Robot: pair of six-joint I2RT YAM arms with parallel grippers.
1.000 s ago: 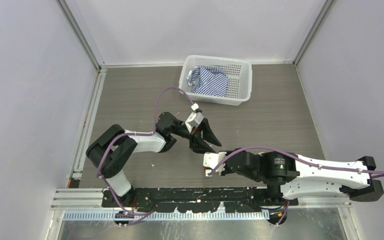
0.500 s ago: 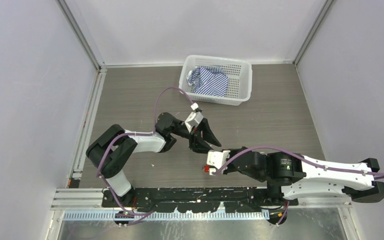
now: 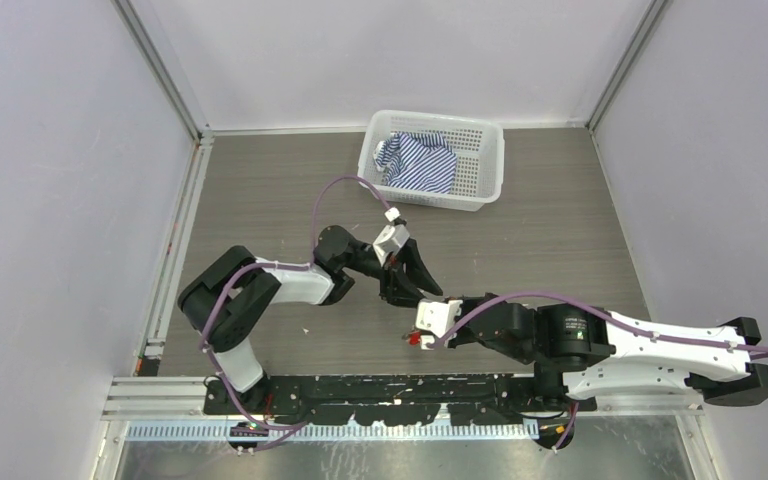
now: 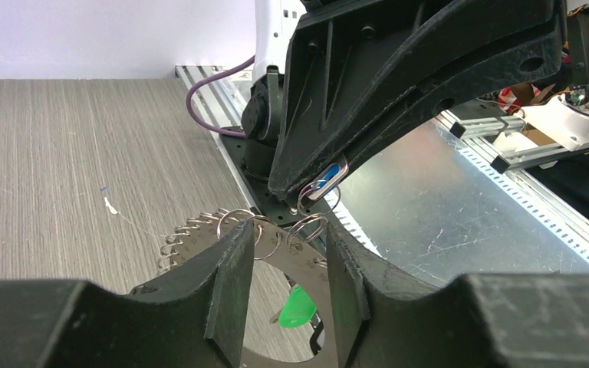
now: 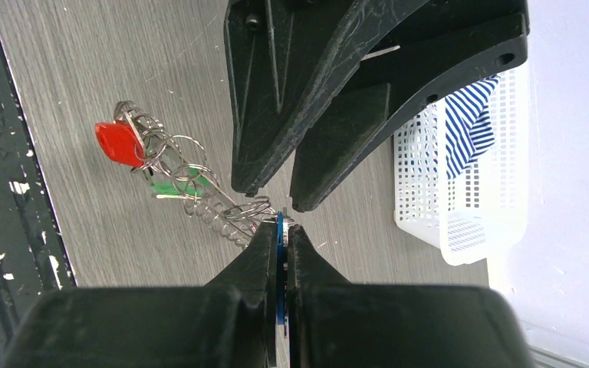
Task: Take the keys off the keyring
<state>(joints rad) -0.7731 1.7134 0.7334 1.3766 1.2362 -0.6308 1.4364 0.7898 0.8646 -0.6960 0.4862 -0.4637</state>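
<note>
While the left tool (image 5: 278, 199) closes on the keyring (image 4: 199, 234) and the right tool (image 5: 280, 234) pinches the blue key (image 4: 324, 181), it probably needs tugging toward 5 o'clock.

Item: we are logging a tabletop (image 3: 260, 180) of grey wood-grain laminate, its streaks running side to side.
Item: we are noting pale lilac-white wall panels (image 3: 50, 200) closing in the left, far and right sides, with aluminium posts (image 3: 160, 68) standing at the far corners.
Item: we are recording a slotted aluminium rail (image 3: 177, 230) running along the left edge and a scratched metal sheet (image 3: 410, 460) lying beyond the near edge.
Item: we are counting a white perforated basket (image 3: 488, 170) sitting near the far edge, holding a blue-striped cloth (image 3: 420, 160).
Soft, even light is falling throughout.
</note>
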